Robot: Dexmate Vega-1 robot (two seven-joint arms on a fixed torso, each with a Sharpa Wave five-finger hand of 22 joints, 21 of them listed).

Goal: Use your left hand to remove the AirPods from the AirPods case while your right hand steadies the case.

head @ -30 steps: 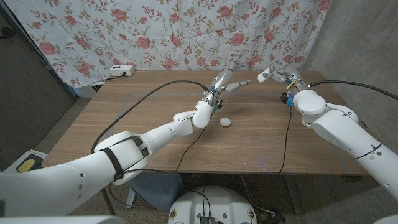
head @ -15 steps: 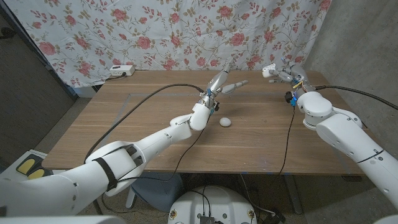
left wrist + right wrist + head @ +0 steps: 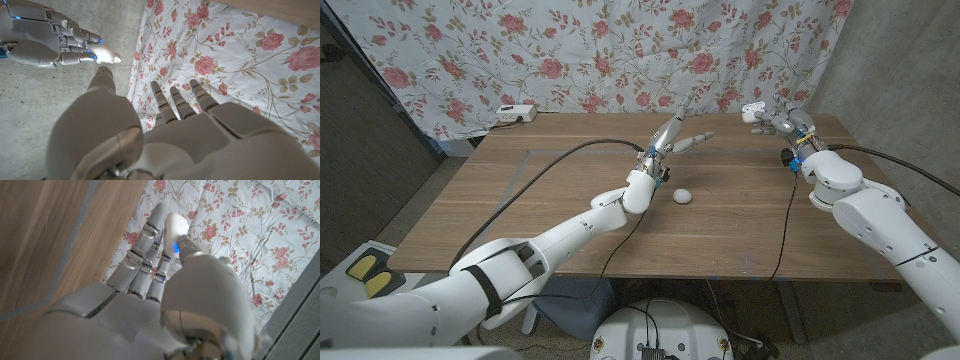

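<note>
Left arm stretched long from the near left toward the far middle of the tabletop. Left hand is raised above the wood, fingers straight and spread, pointing toward the far right. It holds nothing and touches nothing; released.

Right arm comes in from the near right, elbow bent, forearm running toward the far right corner. Right hand is up off the tabletop near the far edge. It grips one small white object, the earbud case, between thumb and fingertips; in the right wrist view the case sits at the fingertips with the thumb pressed on it. The left wrist view shows the same right hand with the white piece pinched at its fingertips. Cannot tell whether the case lid is up or whether earbuds are inside.

The two hands are well apart, left hand to the left of the case.

One small white rounded object lies on the tabletop just near of the left hand; too small to tell what it is.

Count: one case in hand, one white object on the wood, one white box at the far left edge of the tabletop.

Flowered curtain hangs behind.
</note>
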